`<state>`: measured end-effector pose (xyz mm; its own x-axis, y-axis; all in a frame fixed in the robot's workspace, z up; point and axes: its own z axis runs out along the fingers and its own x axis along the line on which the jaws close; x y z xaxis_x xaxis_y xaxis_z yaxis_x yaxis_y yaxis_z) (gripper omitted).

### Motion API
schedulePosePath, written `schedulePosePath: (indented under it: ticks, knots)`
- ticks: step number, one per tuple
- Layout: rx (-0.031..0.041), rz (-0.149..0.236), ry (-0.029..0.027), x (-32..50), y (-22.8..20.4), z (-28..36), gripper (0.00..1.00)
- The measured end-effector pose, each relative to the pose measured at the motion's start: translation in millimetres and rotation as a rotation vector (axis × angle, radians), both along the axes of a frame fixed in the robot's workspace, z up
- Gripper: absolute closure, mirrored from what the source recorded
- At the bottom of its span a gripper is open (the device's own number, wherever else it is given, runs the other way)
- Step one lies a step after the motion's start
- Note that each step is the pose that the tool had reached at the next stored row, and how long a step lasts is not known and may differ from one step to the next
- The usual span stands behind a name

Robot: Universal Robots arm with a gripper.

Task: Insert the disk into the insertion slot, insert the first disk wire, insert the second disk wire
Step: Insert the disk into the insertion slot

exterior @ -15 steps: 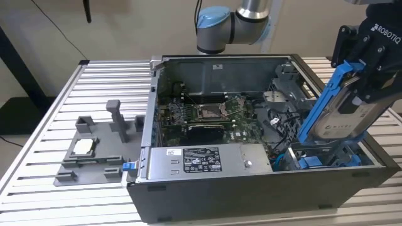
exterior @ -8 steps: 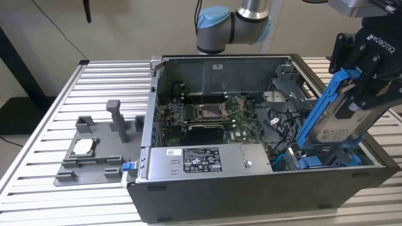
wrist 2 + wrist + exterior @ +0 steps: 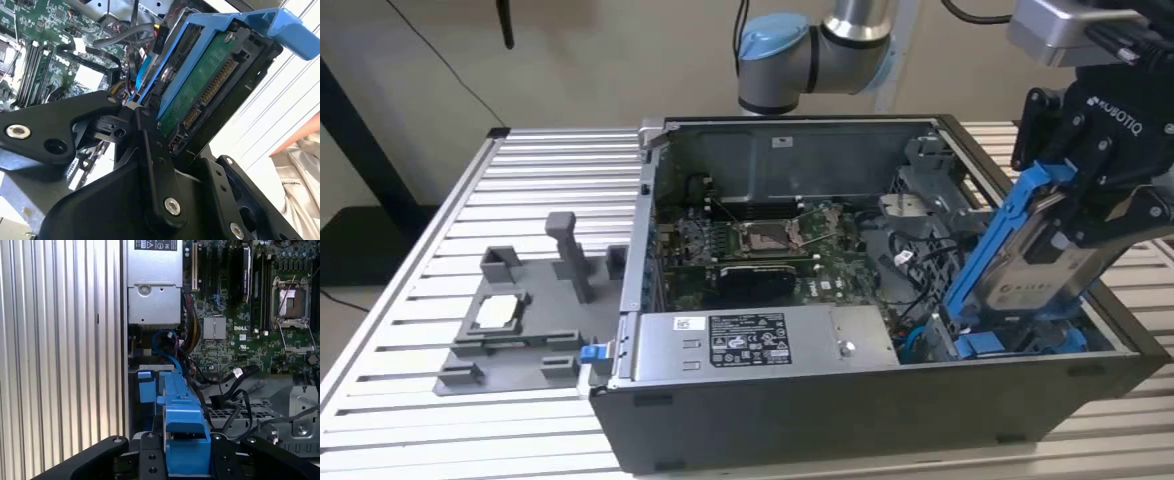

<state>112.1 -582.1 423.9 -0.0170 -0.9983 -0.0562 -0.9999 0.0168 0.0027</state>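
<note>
One slatted metal table carries everything, and most of it is taken up by an open computer case lying with its insides facing up. Over the case's far wall the robot arm reaches in, grey with blue joint caps. Inside the case, a green motherboard covers the floor, and a silver power supply with a label runs along the near wall. On the table at the exterior view's left, just beside the case, sits a grey plastic fixture with upright posts.

Over the case's corner at the exterior view's right hangs the black gripper, its fingers closed flat against the two faces of the disk. The disk stands steeply tilted: its upper end rises above the case rim inside the gripper, and its lower end points down into the corner. In the second wrist view the disk's green circuit side and connector row face the camera, framed by the blue carrier. In the first wrist view the carrier's blue edge runs between the gripper's fingers.

Below the disk's lower end lies the insertion slot, dark metal with blue plastic edges. Whether the disk touches it, I cannot tell.

Smallest of all, a square silver chip rests in the fixture.
</note>
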Motion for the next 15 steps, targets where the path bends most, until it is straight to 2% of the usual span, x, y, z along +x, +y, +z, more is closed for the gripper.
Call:
schedulePosePath:
  ticks: [15]
  knots:
    - [0.0009,0.000,0.0000,1.5,0.0,-13.9,0.68]
